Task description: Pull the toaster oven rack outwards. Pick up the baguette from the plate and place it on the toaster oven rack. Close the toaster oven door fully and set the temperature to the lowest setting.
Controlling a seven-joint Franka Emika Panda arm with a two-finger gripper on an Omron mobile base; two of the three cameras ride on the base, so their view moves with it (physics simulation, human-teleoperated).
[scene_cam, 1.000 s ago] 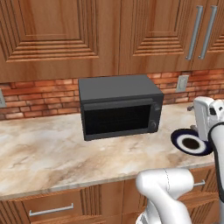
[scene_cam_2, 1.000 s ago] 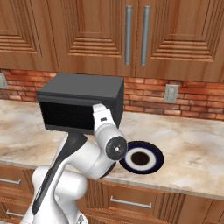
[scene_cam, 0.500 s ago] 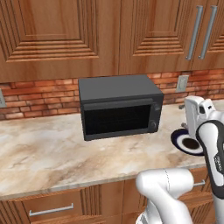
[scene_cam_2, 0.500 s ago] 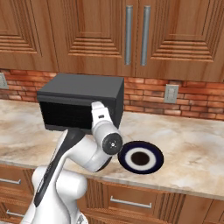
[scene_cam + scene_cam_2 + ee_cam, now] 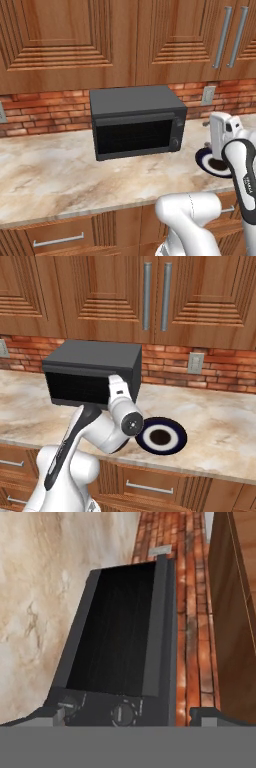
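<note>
**Oven shut, claw spread wide before the control strip**

We are looking at the toaster oven [image 5: 136,121] sitting on the marble counter [image 5: 50,175], back against the red brick wall [image 5: 45,107], under the wooden cabinets [image 5: 75,35]. The toaster oven door [image 5: 134,136] is standing upright and closed against the front, its dark glass showing nothing of the inside, so we are not making out the rack behind it. The narrow control strip [image 5: 176,131] is running down the right end of the front, with round knobs on it.

The plate [image 5: 161,437] is lying on the counter to the right of the oven, well clear of it, navy rim around a white centre. A dark brown patch is sitting in the middle of that plate in the right base view; it is too small and soft for us to be calling it the baguette with any confidence.

We are seeing the white arm rising in the foreground of both base views, its wrist hanging over the far and right part of the plate in the left base view and crossing the front of the oven in the right base view. In the hand view, rolled on its side, the gripper [image 5: 129,716] is holding its two tips far apart, with nothing between them. The oven's front is lying ahead of the tips, with two knobs [image 5: 121,713] of the control strip nearest to them, and we cannot tell whether anything is touching.
</note>
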